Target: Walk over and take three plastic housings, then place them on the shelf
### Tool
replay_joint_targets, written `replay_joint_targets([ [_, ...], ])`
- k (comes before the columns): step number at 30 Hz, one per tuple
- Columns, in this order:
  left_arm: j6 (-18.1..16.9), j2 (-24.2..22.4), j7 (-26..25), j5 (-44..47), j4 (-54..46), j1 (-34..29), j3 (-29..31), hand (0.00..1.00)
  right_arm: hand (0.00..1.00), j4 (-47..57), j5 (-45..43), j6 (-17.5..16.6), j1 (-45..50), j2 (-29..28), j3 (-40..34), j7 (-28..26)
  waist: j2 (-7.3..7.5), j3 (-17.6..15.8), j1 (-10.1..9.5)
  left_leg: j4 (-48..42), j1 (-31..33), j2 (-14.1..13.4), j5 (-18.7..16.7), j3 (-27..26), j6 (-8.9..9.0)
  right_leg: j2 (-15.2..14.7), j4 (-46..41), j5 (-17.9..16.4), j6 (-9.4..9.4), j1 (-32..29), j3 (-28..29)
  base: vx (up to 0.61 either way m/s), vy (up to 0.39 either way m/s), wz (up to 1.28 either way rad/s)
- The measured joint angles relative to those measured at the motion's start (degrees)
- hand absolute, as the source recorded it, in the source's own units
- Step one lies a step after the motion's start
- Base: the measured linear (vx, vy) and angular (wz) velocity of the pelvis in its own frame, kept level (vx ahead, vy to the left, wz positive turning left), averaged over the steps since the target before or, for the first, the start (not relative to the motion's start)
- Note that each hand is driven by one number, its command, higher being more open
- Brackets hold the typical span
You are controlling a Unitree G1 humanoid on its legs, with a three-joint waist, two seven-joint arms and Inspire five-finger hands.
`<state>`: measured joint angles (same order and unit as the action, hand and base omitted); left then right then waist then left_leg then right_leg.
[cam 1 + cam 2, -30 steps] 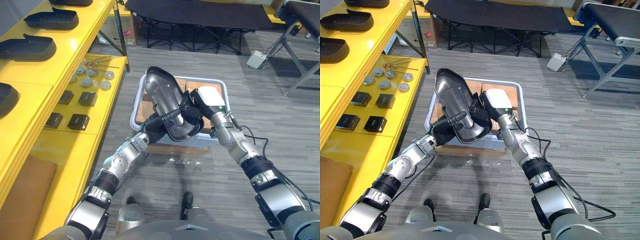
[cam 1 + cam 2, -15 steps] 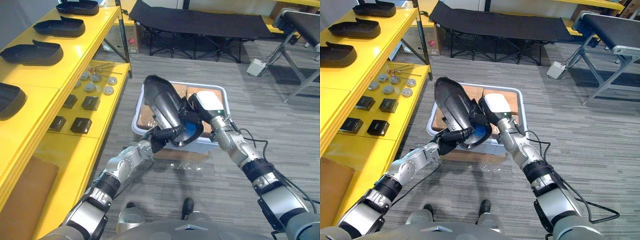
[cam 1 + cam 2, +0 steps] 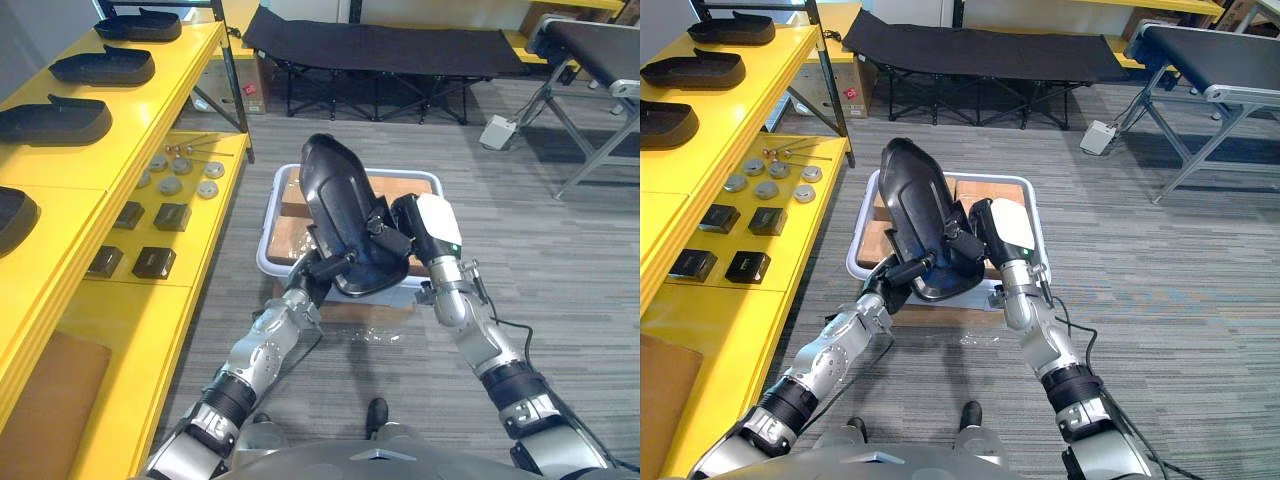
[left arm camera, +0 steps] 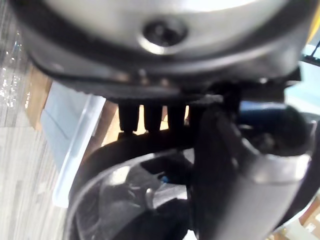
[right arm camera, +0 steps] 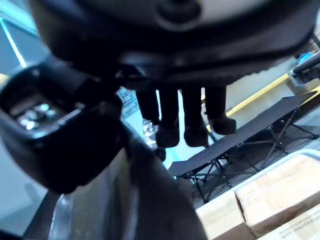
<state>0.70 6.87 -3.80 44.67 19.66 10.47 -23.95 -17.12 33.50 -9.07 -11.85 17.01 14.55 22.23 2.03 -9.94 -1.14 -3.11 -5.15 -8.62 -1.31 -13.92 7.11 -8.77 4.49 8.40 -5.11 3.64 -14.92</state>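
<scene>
Plastic housing (image 3: 340, 200) tipped more upright over the bin (image 3: 266, 232), left hand (image 3: 322, 268) and right hand (image 3: 398, 232) fingers curled round its rim

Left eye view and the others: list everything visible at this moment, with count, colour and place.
plastic housing: one, black, held up over the bin between both hands
shelved housings: four, black, top level of the shelf
shelf: one, yellow, robot's left
round discs: several, grey, lower shelf level
small boxes: four, black, lower shelf level
bin: one, white, floor ahead
cardboard boxes: at least two, brown, in the bin
cot: one, black, beyond the bin
left hand: dark, gripping the housing's lower rim
right hand: dark, gripping the housing's side
</scene>
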Motion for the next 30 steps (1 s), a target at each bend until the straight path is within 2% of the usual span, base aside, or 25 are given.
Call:
replay_joint_targets([
  [4,-1.9,-0.4,-0.4,0.0,-1.5,-2.2,1.2,0.0,1.0,0.6,-3.9,0.1,2.4,-4.1,-0.5,2.6,0.0,0.1,0.09,1.5,-0.6,0.1,0.8,-0.2,0.14,0.1,0.0,-0.2,0.08,-0.2,-0.2,0.0,-0.001,-0.01],
  [7,-2.1,-3.5,-1.1,0.3,-6.8,-7.3,6.7,0.0,1.0,5.1,-9.0,-2.2,5.8,-6.6,1.0,4.8,-0.1,0.2,0.19,1.7,-0.5,0.0,0.9,-0.3,0.23,0.3,0.0,-0.3,0.21,-0.4,-0.3,0.0,-0.001,-0.01],
  [9,-2.1,-5.3,-2.7,1.8,-8.8,-7.7,10.4,0.0,1.0,6.8,-10.3,-3.2,7.8,-6.8,3.0,4.8,-0.08,0.3,0.04,1.8,-0.5,0.0,0.9,-0.3,0.26,0.3,0.0,-0.3,0.21,-0.4,-0.5,0.0,0.0,0.0],
  [12,-4.3,-6.5,-4.1,1.7,-12.8,-8.6,15.4,0.0,1.0,7.1,-12.5,-4.0,10.6,-9.2,4.3,4.9,-0.1,1.0,0.08,2.0,-0.5,0.0,0.9,-0.2,0.26,0.2,0.0,-0.4,0.26,-0.5,-0.6,0.0,0.0,0.0],
  [16,-5.5,-6.0,-4.3,-7.1,-21.4,-14.3,16.4,0.0,1.0,10.3,-17.2,-4.0,12.7,-10.8,4.3,6.1,-0.17,2.0,-0.29,2.4,-0.4,0.3,1.0,0.1,0.26,0.0,0.0,-0.5,0.18,-0.4,-1.6,0.01,0.014,0.06],
  [20,-5.5,-5.9,-5.4,-15.5,-25.3,-19.5,17.3,0.0,1.0,15.7,-20.7,-3.7,15.5,-10.9,2.6,7.1,-0.33,2.2,-0.31,2.4,-0.3,0.3,0.9,0.1,0.24,-0.1,0.0,-0.5,0.13,-0.5,-1.9,0.0,0.005,0.01],
  [27,-5.5,-6.1,-15.3,-30.4,-25.5,-26.6,22.1,0.0,1.0,17.9,-28.6,-2.6,21.3,-11.2,-6.4,11.7,-1.28,3.4,-0.06,2.5,-0.3,0.1,0.9,-0.3,0.32,0.2,0.3,-0.9,0.3,-0.8,-1.9,0.0,0.0,0.0],
  [30,-6.8,-6.3,-20.3,-36.4,-25.8,-26.8,23.8,0.0,1.0,18.1,-36.1,-3.8,24.7,-11.2,-7.6,9.8,-2.01,4.2,-0.02,2.5,-0.2,0.0,0.9,-0.3,0.37,0.3,0.3,-1.0,0.34,-0.9,-1.9,0.0,0.0,0.0],
])
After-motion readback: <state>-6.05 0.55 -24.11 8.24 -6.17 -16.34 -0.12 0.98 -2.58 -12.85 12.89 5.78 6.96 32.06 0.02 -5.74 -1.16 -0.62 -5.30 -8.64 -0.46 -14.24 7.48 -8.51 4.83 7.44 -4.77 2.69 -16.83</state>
